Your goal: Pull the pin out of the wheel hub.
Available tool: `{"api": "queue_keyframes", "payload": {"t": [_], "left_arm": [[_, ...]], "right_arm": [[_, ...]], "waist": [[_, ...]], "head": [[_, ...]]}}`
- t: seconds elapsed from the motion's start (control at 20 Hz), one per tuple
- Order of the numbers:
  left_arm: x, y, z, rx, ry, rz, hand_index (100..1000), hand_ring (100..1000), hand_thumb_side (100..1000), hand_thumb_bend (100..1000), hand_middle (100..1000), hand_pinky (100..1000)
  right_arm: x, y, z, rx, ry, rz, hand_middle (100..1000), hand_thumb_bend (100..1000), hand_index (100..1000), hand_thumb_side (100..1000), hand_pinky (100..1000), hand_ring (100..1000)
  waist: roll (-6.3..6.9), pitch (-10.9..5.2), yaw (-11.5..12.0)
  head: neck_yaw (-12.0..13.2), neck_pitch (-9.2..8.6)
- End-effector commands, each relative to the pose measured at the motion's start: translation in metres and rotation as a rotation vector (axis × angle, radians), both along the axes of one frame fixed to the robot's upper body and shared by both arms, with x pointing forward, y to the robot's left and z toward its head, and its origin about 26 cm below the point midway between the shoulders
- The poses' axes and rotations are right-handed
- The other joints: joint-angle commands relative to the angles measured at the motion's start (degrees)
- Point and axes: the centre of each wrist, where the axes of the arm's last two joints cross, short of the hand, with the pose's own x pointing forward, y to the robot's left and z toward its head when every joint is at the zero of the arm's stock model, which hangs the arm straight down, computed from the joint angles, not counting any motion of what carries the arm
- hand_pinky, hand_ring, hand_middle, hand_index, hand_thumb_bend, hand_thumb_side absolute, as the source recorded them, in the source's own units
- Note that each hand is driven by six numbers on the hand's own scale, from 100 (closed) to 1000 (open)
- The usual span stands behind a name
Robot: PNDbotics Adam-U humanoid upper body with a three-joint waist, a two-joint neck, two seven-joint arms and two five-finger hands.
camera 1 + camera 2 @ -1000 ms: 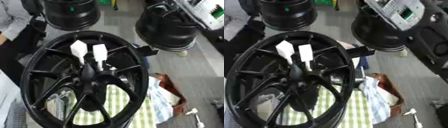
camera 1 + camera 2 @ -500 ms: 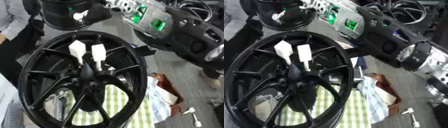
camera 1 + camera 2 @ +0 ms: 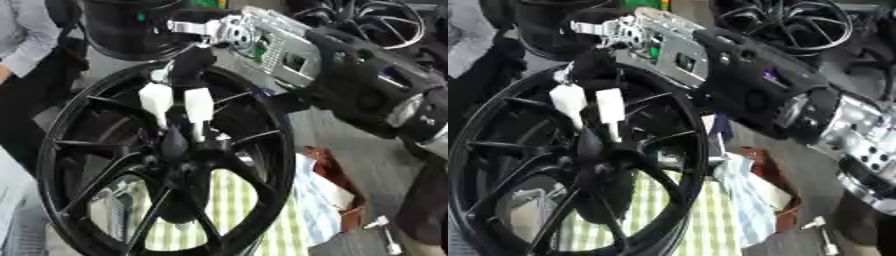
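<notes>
A large black spoked alloy wheel (image 3: 166,160) stands tilted at centre-left, with two white-handled pins (image 3: 178,105) side by side in its hub (image 3: 179,150), handles uppermost. The robot's black and silver right arm (image 3: 350,75) reaches in from the upper right, and its right hand (image 3: 194,59) sits at the wheel's upper rim, just above the pin handles. A green-and-white checked cloth (image 3: 219,210) lies behind the lower spokes, a black cylindrical drum (image 3: 131,25) stands beyond the wheel at upper left, and a second black spoked wheel (image 3: 785,22) lies at far upper right.
</notes>
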Motion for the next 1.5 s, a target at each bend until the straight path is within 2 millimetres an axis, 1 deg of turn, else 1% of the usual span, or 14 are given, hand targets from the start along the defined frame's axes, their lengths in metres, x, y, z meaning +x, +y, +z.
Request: {"api": "queue_keyframes", "payload": {"t": [0.05, 0.1, 0.25, 0.3, 0.45, 0.6, 0.85, 1.2, 1.5], "left_arm": [[-0.003, 0.003, 0.011, 0.033, -0.031, 0.011, 929, 907, 636, 679, 842, 819], [-0.003, 0.003, 0.011, 0.034, -0.030, 0.010, 929, 907, 636, 679, 842, 819], [-0.004, 0.004, 0.010, 0.034, -0.029, 0.012, 929, 907, 636, 677, 841, 819], [-0.004, 0.004, 0.010, 0.033, -0.028, 0.014, 929, 907, 636, 677, 841, 819], [-0.004, 0.004, 0.009, 0.033, -0.026, 0.014, 928, 907, 636, 677, 841, 819], [-0.004, 0.005, 0.009, 0.035, -0.025, 0.019, 928, 907, 635, 677, 840, 819], [-0.004, 0.006, 0.009, 0.033, -0.023, 0.022, 928, 907, 634, 677, 838, 819], [-0.004, 0.006, 0.008, 0.027, -0.021, 0.020, 926, 907, 632, 677, 837, 818], [-0.003, 0.005, 0.008, 0.022, -0.022, 0.015, 926, 900, 631, 677, 837, 817]], "right_arm": [[0.008, -0.014, 0.022, -0.016, -0.037, 0.012, 870, 262, 895, 582, 885, 899], [0.011, -0.017, 0.024, -0.024, -0.036, 0.015, 872, 268, 896, 577, 885, 901], [0.019, -0.029, 0.027, -0.046, -0.030, 0.021, 865, 324, 898, 517, 881, 899], [0.021, -0.033, 0.030, -0.045, -0.024, 0.025, 865, 337, 897, 510, 880, 899], [0.025, -0.040, 0.038, -0.041, -0.004, 0.045, 864, 387, 896, 472, 875, 898], [0.027, -0.047, 0.043, -0.065, 0.009, 0.062, 869, 398, 904, 445, 881, 909], [0.030, -0.058, 0.040, -0.123, 0.055, 0.092, 864, 409, 905, 410, 883, 912], [0.024, -0.058, 0.045, -0.182, 0.143, 0.143, 858, 406, 904, 410, 880, 908], [0.022, -0.061, 0.050, -0.234, 0.223, 0.149, 853, 410, 903, 409, 875, 904]], "waist": [[0.35, -0.86, -0.3], [0.34, -0.87, -0.3], [0.34, -0.89, -0.5], [0.35, -0.90, -0.6], [0.39, -0.91, -0.8], [0.31, -0.92, -1.1], [0.19, -0.93, -1.2], [0.18, -0.88, -1.1], [0.24, -0.77, -1.0]], "head": [[0.5, 0.29], [0.6, 0.29], [0.8, 0.29], [0.9, 0.29], [1.1, 0.29], [1.3, 0.29], [1.5, 0.29], [1.4, 0.29], [1.4, 0.29]]}}
